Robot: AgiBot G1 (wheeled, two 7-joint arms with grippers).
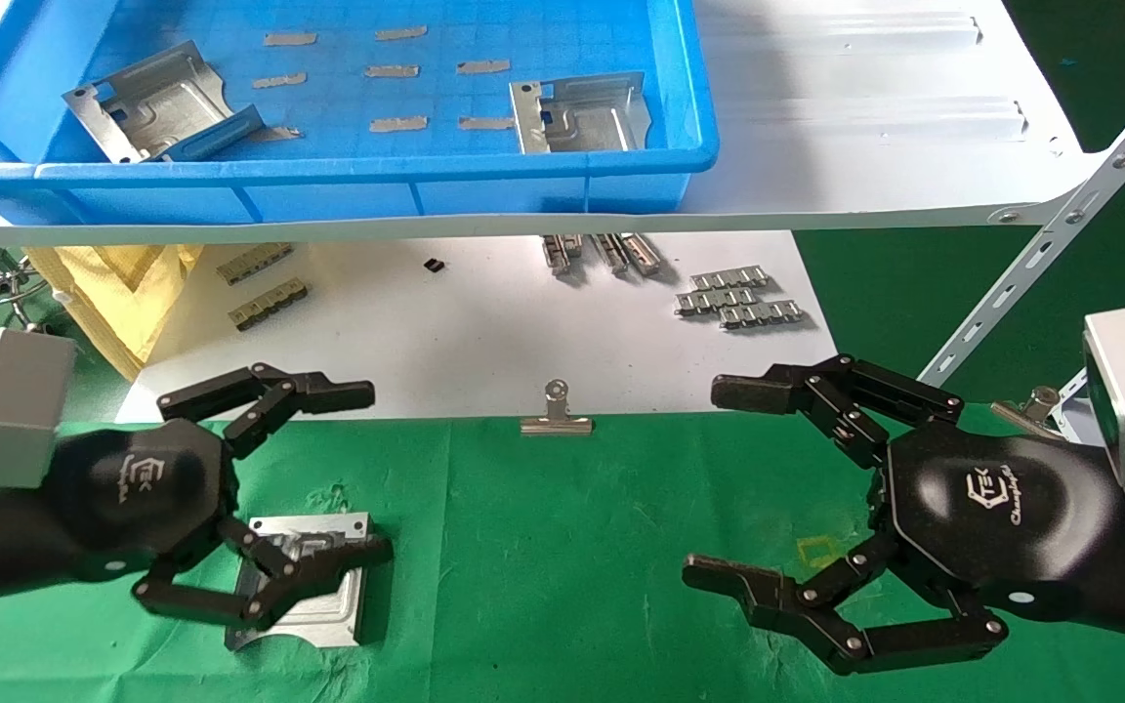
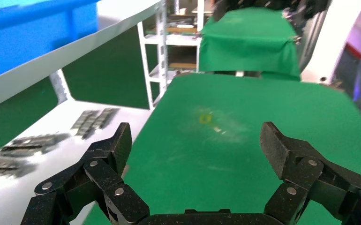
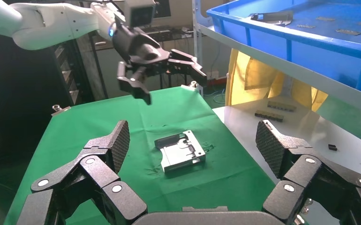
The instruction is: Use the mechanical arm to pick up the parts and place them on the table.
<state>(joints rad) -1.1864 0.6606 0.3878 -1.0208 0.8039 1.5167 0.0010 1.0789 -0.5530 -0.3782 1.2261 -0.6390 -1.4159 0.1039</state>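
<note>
Left gripper (image 1: 367, 469): jaws spread wide and holding nothing, poised above the part on the table (image 1: 562, 586).
Right gripper (image 1: 709, 478): jaws spread wide and holding nothing, poised over bare green cloth, well apart from every part.
Placed part (image 1: 313, 581): lies flat on the cloth near the robot's left side; a lower finger of the left gripper crosses it in the head view.
Remaining parts: one at the tray's left end (image 1: 147, 103), one near its right wall (image 1: 577, 112), both inside the blue tray (image 1: 328, 176) on the upper shelf.
Risk, reach: the tray's front wall stands between the grippers and the parts; a low approach would likely strike the rim.
Risk, grasp: the parts have raised side walls of bent metal, so fingers may slide off instead of closing on a wall.
Risk, disturbance: a descending left arm could nudge the placed part.
Head view: tray contents, binder clip (image 1: 556, 415), link strips (image 1: 738, 298).
Right wrist view only: clear air between the left gripper (image 3: 167, 75) and the placed part (image 3: 181, 151); the head view makes contact look possible.
Left wrist view: own fingers and cloth; the placed part is apparently out of frame.
</note>
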